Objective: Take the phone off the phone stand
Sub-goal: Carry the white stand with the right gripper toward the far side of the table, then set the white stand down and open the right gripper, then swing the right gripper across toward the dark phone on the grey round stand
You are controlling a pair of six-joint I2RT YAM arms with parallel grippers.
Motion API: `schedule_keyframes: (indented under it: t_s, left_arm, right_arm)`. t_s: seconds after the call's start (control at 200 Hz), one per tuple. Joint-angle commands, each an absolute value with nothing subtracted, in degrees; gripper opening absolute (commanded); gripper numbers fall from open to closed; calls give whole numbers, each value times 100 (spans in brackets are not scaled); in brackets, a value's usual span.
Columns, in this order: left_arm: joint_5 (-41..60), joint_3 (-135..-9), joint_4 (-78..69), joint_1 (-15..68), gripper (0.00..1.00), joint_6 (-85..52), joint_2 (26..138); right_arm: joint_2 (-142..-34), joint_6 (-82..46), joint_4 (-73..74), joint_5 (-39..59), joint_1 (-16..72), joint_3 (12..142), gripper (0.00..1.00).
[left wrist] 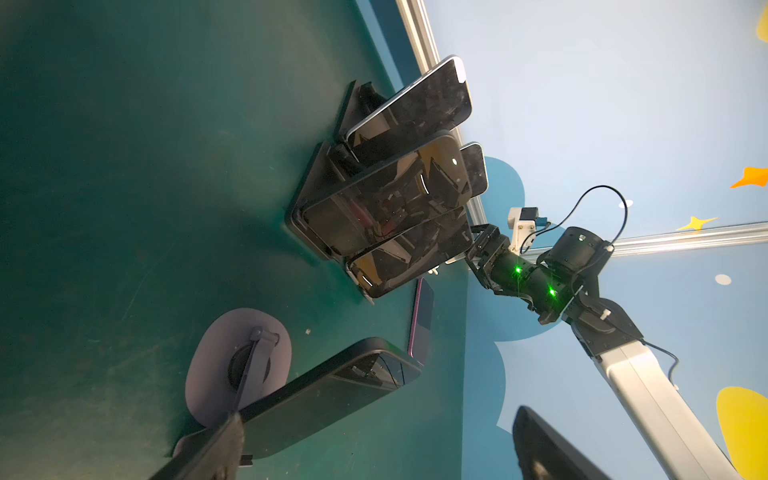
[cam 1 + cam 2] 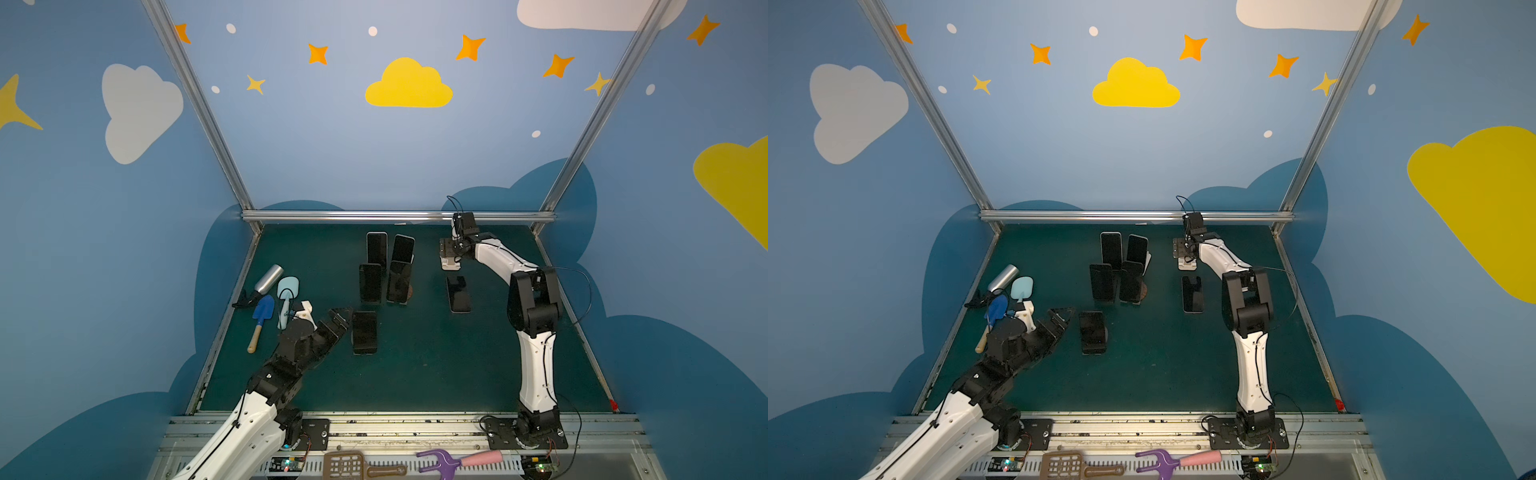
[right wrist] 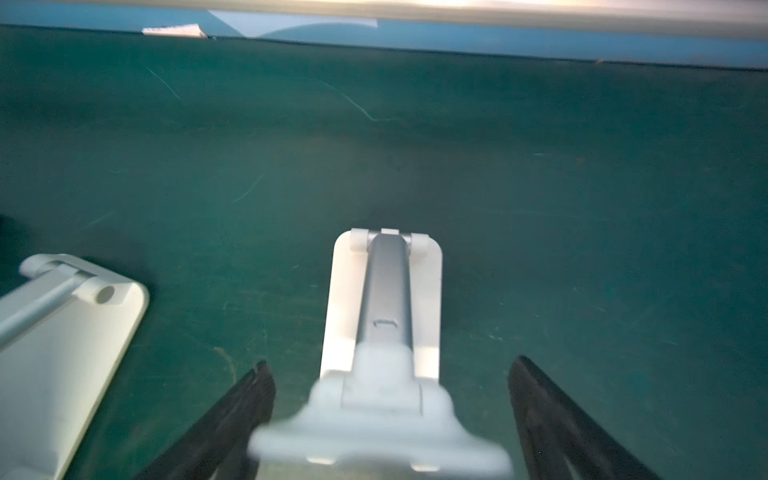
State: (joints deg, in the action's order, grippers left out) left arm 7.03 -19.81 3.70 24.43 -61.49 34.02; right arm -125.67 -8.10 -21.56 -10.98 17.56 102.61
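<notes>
In the right wrist view the right hand (image 3: 392, 365) stood spread wide, its black fingers (image 3: 232, 411) on either side of the white phone stand (image 3: 384, 291) (touching neither side). In both top views the phone (image 2: 458, 294) lay flat on the green desk (image 2: 415, 374), right of centre, just below that stand. Lower left of centre, the left hand (image 2: 347, 320) gaped beside a propped phone (image 2: 365, 332).

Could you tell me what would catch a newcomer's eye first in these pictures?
Four dark phones stand propped upright in a cluster midway across the green mat. To their right, another phone lies flat, just on the near side of an empty white phone stand that the open right gripper straddles.
</notes>
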Motion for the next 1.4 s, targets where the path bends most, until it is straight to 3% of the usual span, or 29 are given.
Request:
schedule_keyframes:
  t_s: [0.0, 0.425, 0.661, 0.951, 1.176, 1.396]
  left_arm:
    - [653, -2127, 533, 2443, 100, -5996, 3299]
    - [347, -2145, 1152, 2443, 100, -5871, 3259]
    - [240, -2004, 1391, 2448, 100, -6024, 3111]
    - [108, -1824, 1693, 2445, 100, -6161, 2681]
    - [-141, -1666, 1997, 2450, 100, -6293, 2146]
    - [-343, -1446, 2391, 2450, 100, -6548, 1588]
  right_arm:
    - [-11636, -980, -1876, -1296, 1774, 9943, 89]
    - [-9541, -1682, -1774, -1380, 2359, 8071, 88]
    - [-8297, -2647, -1790, -1726, 3225, 6565, 86]
    - [-6928, -2964, -1665, -2223, 4021, 5197, 85]
    - [-6523, -3079, -1612, -2365, 4382, 4829, 82]
    - [-6566, -3955, -2067, -2606, 5034, 4863, 80]
